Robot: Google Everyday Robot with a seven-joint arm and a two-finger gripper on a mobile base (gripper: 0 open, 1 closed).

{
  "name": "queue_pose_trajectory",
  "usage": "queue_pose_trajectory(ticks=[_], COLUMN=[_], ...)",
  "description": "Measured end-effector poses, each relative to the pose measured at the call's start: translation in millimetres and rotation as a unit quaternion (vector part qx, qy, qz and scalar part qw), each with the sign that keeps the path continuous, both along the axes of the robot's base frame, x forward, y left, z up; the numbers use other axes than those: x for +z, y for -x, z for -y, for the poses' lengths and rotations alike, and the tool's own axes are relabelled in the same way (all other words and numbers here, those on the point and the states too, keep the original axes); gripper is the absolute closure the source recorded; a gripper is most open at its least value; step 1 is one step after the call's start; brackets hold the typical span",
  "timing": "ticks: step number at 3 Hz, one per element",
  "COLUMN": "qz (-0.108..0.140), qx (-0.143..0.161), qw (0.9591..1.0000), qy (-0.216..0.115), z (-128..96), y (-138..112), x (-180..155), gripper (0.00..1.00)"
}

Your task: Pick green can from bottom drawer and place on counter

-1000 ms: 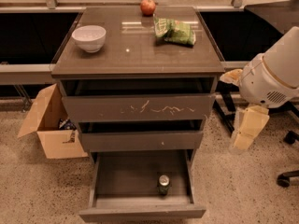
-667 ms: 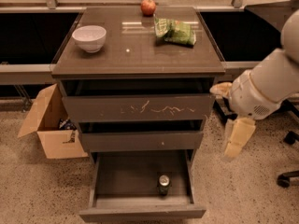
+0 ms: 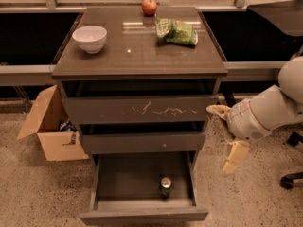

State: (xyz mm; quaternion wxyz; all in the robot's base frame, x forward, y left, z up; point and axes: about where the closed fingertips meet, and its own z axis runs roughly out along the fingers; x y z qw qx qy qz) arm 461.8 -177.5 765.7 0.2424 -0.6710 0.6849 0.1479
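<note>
The green can stands upright in the open bottom drawer, near its front right, with its silver top showing. The counter is the glossy dark-brown top of the cabinet. My gripper is to the right of the cabinet, level with the middle drawer, above and to the right of the can. Its two cream fingers are spread apart and hold nothing.
On the counter are a white bowl, a red apple and a green snack bag. An open cardboard box sits on the floor at the left. A chair base is at the far right.
My arm has swung down and to the left, closer to the cabinet's right side. The can and the drawers have not moved.
</note>
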Motion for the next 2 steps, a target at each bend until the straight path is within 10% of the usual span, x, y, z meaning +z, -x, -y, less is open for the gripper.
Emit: queue_pose_trajectory(ticks=[2], qz=[-0.011], qx=[0.021], qw=[0.9979], qy=[-0.060], z=[-6.2], y=[-5.8], x=[-51.0], gripper=[0.00])
